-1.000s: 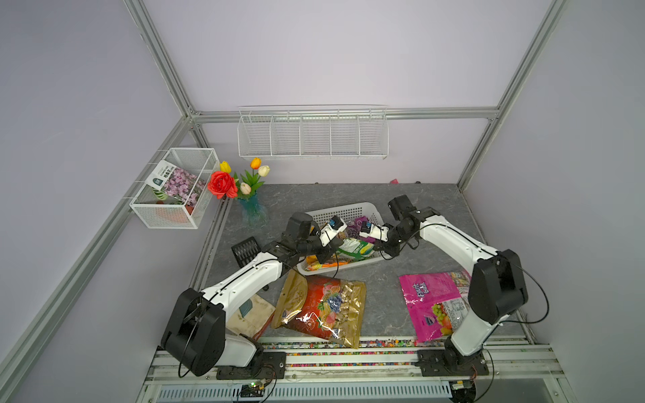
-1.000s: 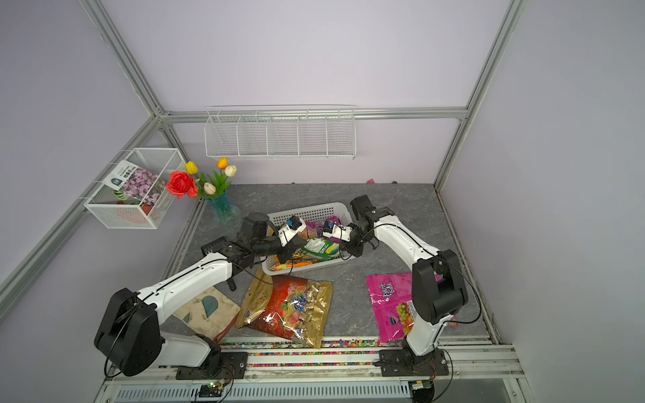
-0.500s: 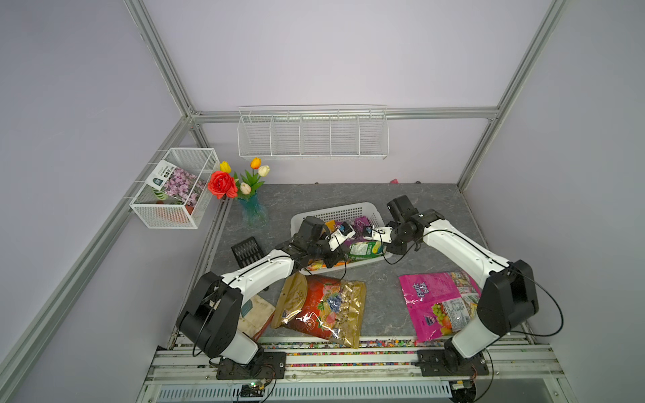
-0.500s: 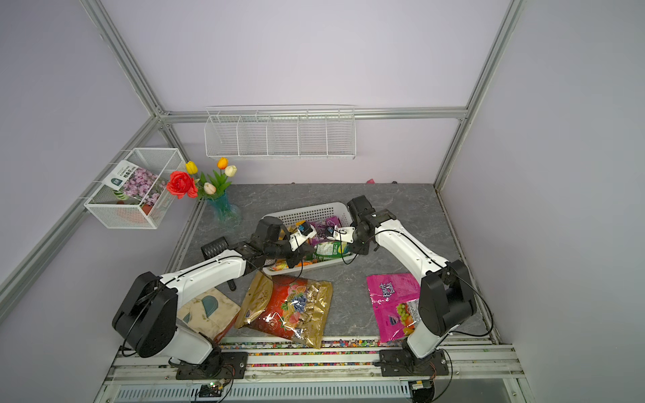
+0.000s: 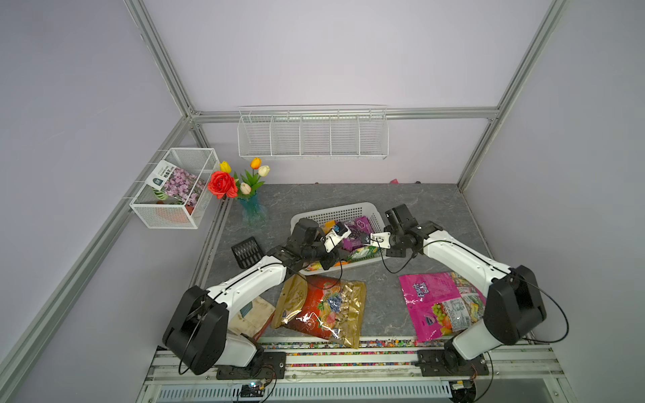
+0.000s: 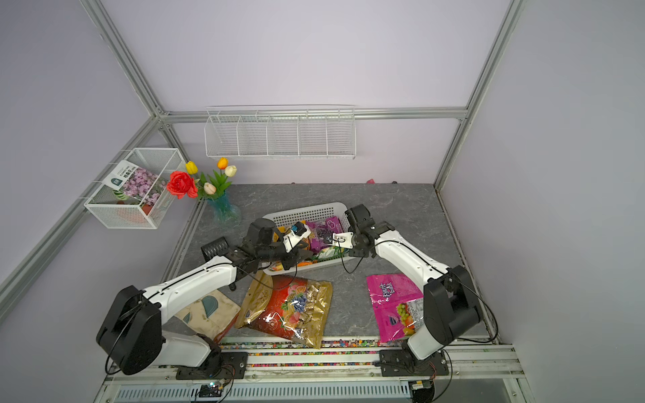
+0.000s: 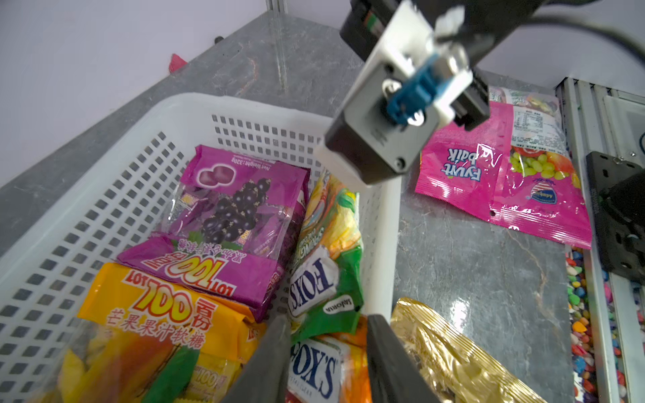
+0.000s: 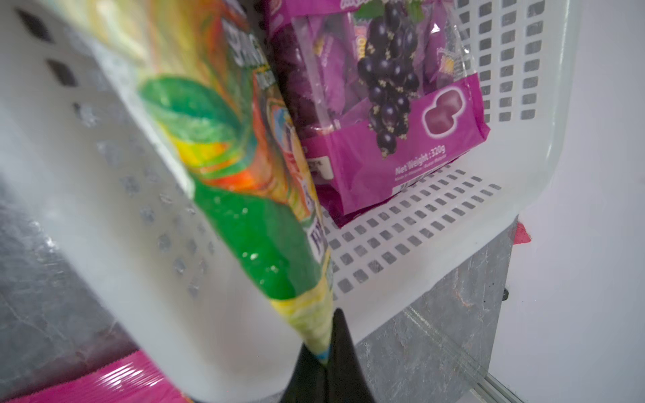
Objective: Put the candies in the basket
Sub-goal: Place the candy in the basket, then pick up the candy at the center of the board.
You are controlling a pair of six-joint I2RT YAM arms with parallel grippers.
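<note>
The white slotted basket [image 5: 335,209] stands mid-table in both top views. Inside it lie a purple grape bag [image 7: 230,216], a yellow bag [image 7: 146,324], a green FOX'S bag [image 7: 324,279] and an orange FOX'S bag [image 7: 321,370]. My left gripper [image 7: 328,349] hangs open over the basket's near end, and the orange bag lies below its fingers [image 7: 272,356]. My right gripper [image 8: 323,352] is shut on the green bag's [image 8: 244,223] edge at the basket's right wall [image 8: 453,244]. A gold-and-red bag [image 5: 321,307] and a pink bag [image 5: 436,303] lie on the table in front.
A flower vase [image 5: 251,206] stands left of the basket, and a black slotted piece [image 5: 247,251] lies nearer. A cloth pouch [image 5: 251,314] sits under the left arm. A wire mesh box [image 5: 174,195] and a wire rack [image 5: 312,136] hang on the walls.
The left gripper has let go of the green bag and its jaws have parted. The right gripper has shifted slightly, still holding the green bag.
</note>
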